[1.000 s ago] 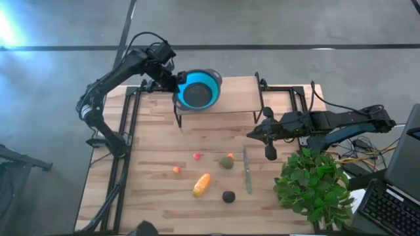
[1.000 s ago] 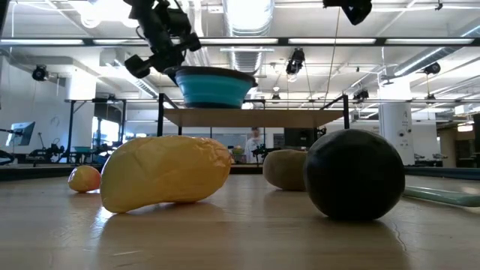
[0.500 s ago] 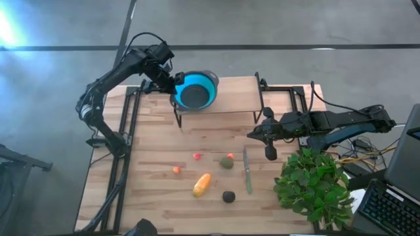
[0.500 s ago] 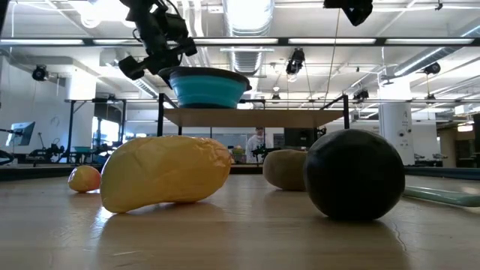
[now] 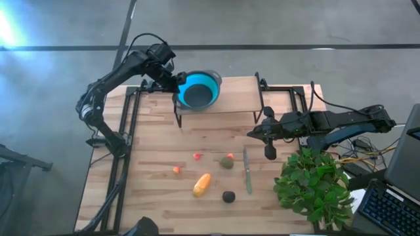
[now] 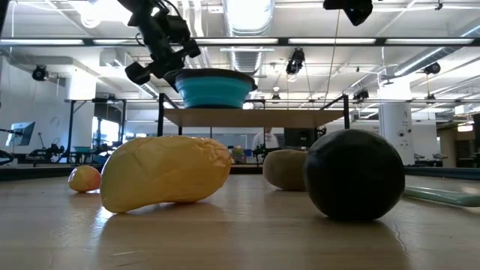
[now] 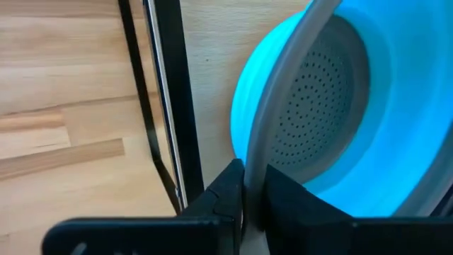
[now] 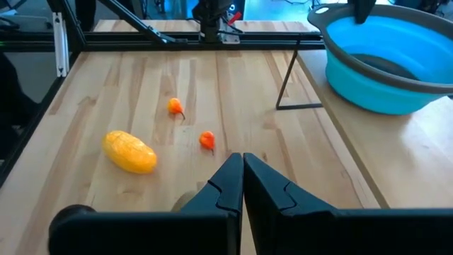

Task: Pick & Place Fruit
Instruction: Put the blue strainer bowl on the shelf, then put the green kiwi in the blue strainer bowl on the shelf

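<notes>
A blue colander [image 5: 199,90] with a grey rim stands on a raised wooden shelf [image 5: 236,98] at the table's far side. My left gripper [image 5: 174,85] is shut on its left rim. The fruit lies on the table below. It is a yellow-orange oblong piece [image 5: 202,184], an olive-green piece with a tiny red-orange piece beside it, a dark round piece [image 5: 228,196], a tiny red piece [image 5: 197,156] and a tiny orange piece [image 5: 176,170]. My right gripper [image 5: 252,134] hangs shut above the table, right of the fruit, touching nothing. My left gripper pinches the colander's grey rim [image 7: 256,152] on the side toward the table's left. One finger [image 7: 228,190] is outside the bowl and the other [image 7: 287,205] is on the inner side. The fingers slant down from the far left. The colander's base rests on the shelf [image 6: 255,116].
A knife with a green handle lies right of the green fruit. A bushy green plant [image 5: 314,187] stands at the near right corner. Black metal frames [image 5: 128,131] run along the table's left side and hold up the shelf.
My left gripper, shut on the rim, has drawn the colander a little toward the table's left and then brought it back to about where it stood. The fruit and my right gripper have kept still.
</notes>
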Tool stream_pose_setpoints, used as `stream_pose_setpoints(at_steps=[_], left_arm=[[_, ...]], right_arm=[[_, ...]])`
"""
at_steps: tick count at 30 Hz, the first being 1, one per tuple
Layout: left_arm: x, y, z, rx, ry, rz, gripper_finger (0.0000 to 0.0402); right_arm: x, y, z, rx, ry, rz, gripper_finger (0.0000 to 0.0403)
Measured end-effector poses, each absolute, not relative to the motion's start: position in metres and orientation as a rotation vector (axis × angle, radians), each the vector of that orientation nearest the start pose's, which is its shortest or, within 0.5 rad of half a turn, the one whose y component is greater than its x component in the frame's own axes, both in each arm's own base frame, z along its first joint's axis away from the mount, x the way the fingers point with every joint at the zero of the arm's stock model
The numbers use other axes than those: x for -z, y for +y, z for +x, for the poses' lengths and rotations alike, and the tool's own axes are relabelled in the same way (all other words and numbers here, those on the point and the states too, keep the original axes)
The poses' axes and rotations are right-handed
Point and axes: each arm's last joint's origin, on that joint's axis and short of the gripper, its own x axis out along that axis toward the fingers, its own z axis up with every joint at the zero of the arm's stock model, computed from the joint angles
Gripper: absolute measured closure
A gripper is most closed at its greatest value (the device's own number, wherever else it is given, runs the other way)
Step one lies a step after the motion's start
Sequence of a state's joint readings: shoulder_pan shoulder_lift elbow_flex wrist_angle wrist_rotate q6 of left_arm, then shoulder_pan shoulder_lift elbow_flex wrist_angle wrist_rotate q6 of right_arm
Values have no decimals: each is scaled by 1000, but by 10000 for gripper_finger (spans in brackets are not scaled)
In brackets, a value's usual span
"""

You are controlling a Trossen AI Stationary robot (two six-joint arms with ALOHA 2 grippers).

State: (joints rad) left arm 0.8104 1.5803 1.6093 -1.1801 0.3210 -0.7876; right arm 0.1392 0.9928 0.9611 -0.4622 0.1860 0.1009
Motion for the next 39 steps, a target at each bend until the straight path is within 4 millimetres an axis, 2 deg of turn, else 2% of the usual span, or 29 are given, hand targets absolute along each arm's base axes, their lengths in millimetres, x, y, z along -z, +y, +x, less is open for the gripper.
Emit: stream_pose_setpoints(at_steps=[12, 27, 39], left_arm=[[-348, 214, 216, -841, 785, -1343, 328], [-348, 218, 212, -838, 782, -1335, 249], [-352, 224, 201, -826, 756, -1302, 243]], right_arm=[[-331, 24, 206, 70, 485, 19, 394], [-331, 24, 206, 71, 485, 23, 394], [-331, 24, 206, 71, 485, 22, 394]])
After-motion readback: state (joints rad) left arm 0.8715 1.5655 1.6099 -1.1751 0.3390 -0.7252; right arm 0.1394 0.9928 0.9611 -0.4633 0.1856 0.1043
